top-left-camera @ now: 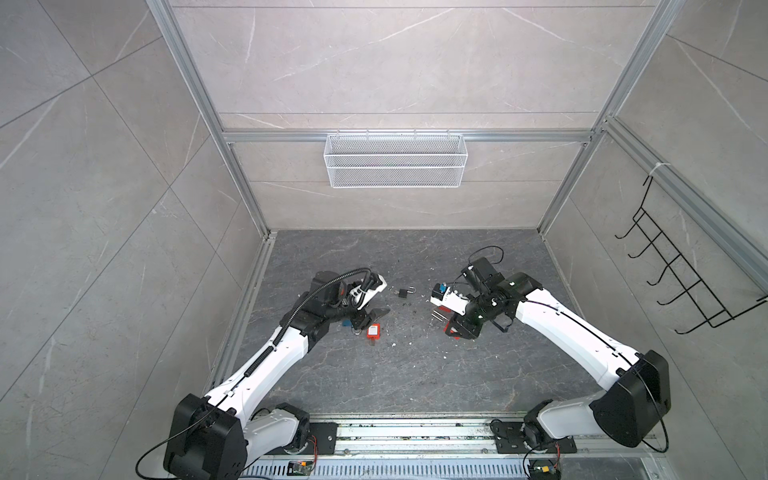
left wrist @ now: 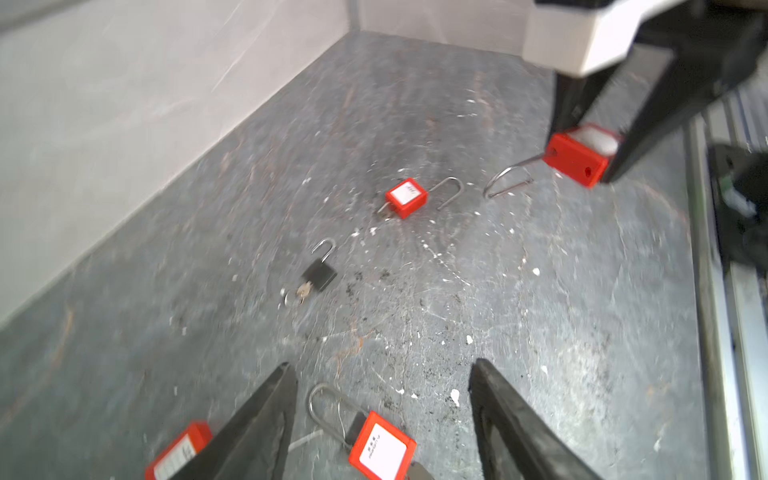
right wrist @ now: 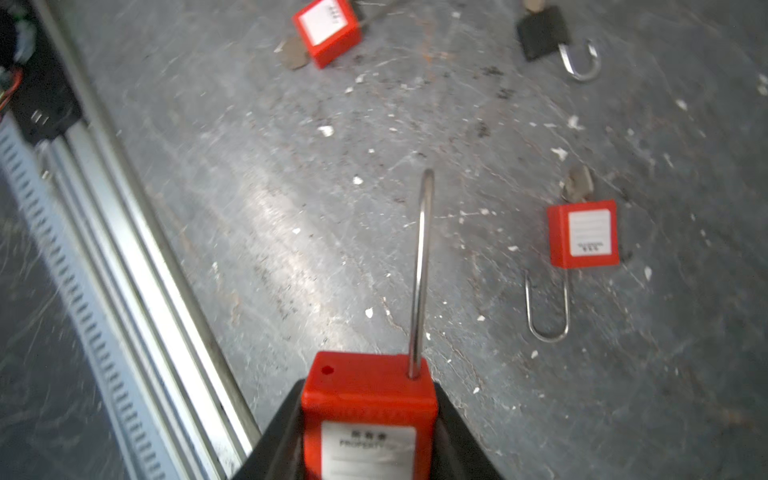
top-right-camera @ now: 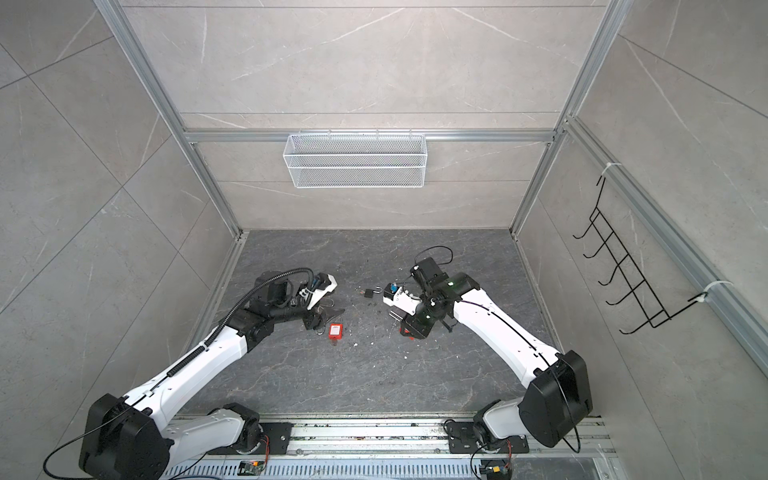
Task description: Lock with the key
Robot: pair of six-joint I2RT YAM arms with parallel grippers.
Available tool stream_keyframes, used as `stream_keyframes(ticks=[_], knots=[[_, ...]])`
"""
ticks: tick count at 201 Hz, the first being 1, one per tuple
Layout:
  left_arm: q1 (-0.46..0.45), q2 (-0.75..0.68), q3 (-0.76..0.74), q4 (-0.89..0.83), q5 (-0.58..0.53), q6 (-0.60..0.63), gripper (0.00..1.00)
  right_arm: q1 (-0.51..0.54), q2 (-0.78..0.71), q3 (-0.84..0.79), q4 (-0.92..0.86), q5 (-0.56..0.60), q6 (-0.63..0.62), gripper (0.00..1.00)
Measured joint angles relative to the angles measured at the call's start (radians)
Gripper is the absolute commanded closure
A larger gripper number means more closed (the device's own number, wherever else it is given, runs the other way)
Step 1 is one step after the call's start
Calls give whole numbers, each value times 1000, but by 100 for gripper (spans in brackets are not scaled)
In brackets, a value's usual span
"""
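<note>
The right gripper [right wrist: 369, 384] jaws pinch a red plastic padlock [right wrist: 370, 415]. The left gripper [left wrist: 382, 363] jaws gape empty and may miss the small metal key [right wrist: 293, 52].

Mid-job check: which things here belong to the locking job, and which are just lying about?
Job, likely: held red padlock, right gripper, left gripper, straddled red padlock.
Lying about: loose red padlock, black padlock, wire basket.
</note>
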Motion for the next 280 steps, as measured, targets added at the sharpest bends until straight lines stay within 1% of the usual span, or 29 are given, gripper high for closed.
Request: stream_keyframes(ticks=[17, 30, 51, 70, 102, 152, 177, 280], knots=[[-20, -8, -47, 52, 31, 128, 36, 0, 2, 40, -71, -61, -119, 61], [-42, -8, -68, 84, 34, 209, 37, 0, 11, 74, -114, -95, -178, 61], [-81, -6, -72, 116, 44, 305, 38, 0, 29, 107, -148, -127, -234, 62], [-118, 10, -56, 121, 59, 352, 40, 0, 32, 108, -153, -143, -257, 62], [-158, 60, -11, 135, 95, 333, 45, 0, 32, 108, -155, -169, -283, 63], [-224, 121, 82, 121, 150, 268, 51, 5, 32, 108, -155, -169, -286, 64], [-254, 137, 93, 114, 163, 250, 55, 10, 32, 108, -155, -169, -286, 64], [-284, 175, 97, 107, 162, 217, 74, 22, 32, 111, -169, -165, -286, 64]])
